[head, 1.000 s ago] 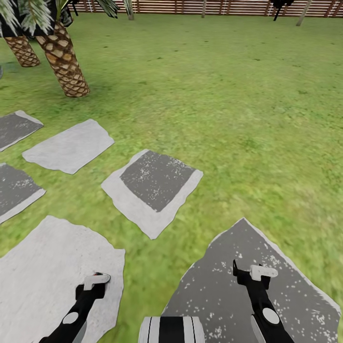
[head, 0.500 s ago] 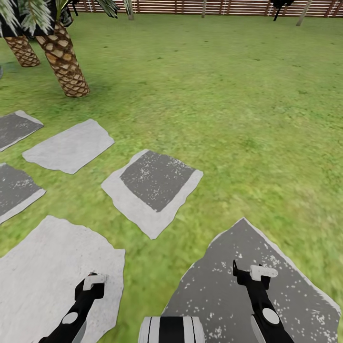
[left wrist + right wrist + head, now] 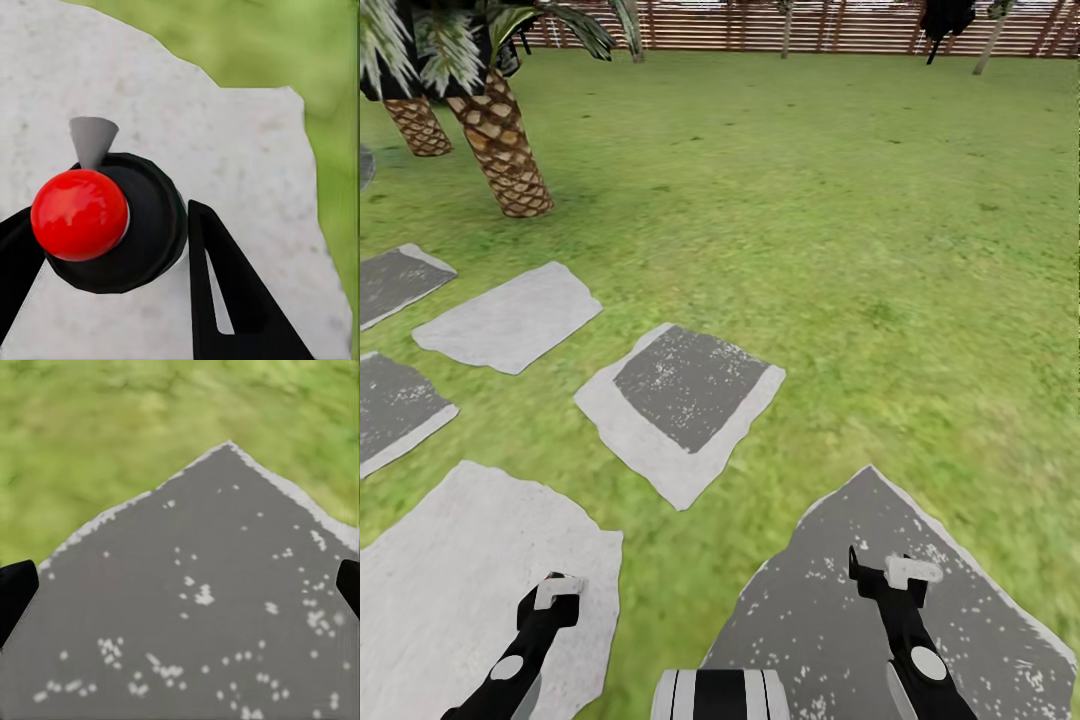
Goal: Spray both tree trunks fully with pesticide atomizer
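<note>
Straightening up in place on lawn (image 3: pixel 840 230). Left hand (image 3: pixel 112 247) grasping pesticide atomizer (image 3: pixel 105 217); right hand (image 3: pixel 180 585) released, empty. Next: locating thick-trunked trees; none in view beyond palm (image 3: pixel 500 150).

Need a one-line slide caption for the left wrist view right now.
Left tool fingers flank a red-knobbed black atomizer above a pale stepping stone.

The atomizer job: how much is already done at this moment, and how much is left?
Done: the atomizer, black with a red top, sits between the left hand fingers, over a pale stone, so pickup looks finished. In hand: straightening up in place on the garden lawn. Left: no thick grey-brown trunk shows ahead, so spraying both trees remains. The right hand is open.
</note>
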